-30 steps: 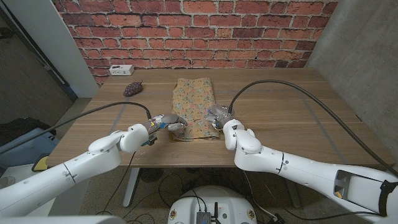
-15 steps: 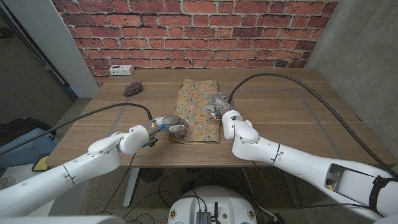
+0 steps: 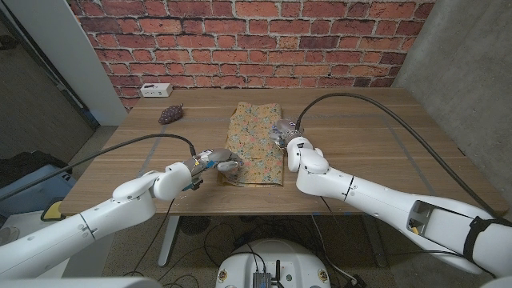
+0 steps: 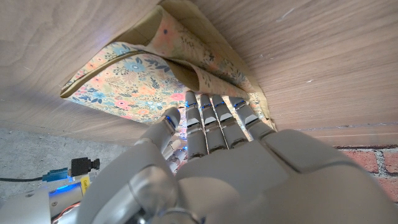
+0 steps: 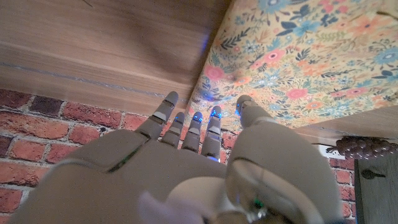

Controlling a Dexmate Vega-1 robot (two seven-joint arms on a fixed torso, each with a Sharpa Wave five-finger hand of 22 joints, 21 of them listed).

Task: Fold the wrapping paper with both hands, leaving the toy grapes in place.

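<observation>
A: What setting is shown?

B: A red brick wall (image 3: 264,36) is seen behind a wooden table (image 3: 376,136). Floral paper (image 3: 254,144), already doubled into a long strip, lies at the middle of the table. The toy grapes (image 3: 169,114) are set well apart from the paper, toward the robot's left and the far edge, with a white box (image 3: 157,89) just beyond them by the wall.

A: How are the hands placed?

B: The left hand (image 3: 213,158) is held at the paper's near left corner; in the left wrist view its fingers (image 4: 214,112) are pressed together and tucked under a lifted fold. Whether the layer is actually pinched cannot be told. The right hand (image 3: 283,130) is held over the paper's right edge, farther up the strip. In the right wrist view its fingers (image 5: 186,124) are loosely spread above the paper, and nothing is held.

A: What could go wrong?

B: If only the left corner is lifted, the strip could be dragged or skewed, and the crease made crooked. The loose layer could also slip off the fingers.

A: What differs from a second ago?

B: The right hand has been moved from the near right corner up along the edge. The left hand is unchanged.
</observation>
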